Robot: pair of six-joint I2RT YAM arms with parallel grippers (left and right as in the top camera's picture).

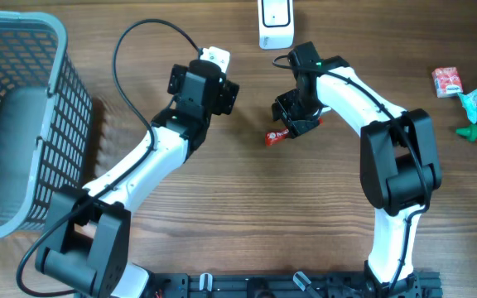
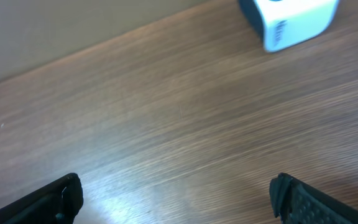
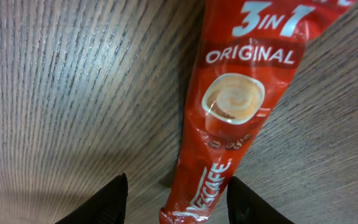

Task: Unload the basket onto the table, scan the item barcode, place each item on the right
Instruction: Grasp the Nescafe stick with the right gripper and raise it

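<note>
Coffee sachet, right fingers half-open astride it

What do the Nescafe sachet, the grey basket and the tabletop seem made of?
Nescafe sachet: likely glossy plastic-foil film; its printed red surface shows sheen and slight creases. Basket: probably moulded matte grey plastic, given its uniform lattice walls. Table: wood or wood-look laminate, semi-matte, with streaked brown grain.

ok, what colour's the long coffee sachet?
The long coffee sachet is red with white lettering; right wrist view.
</note>
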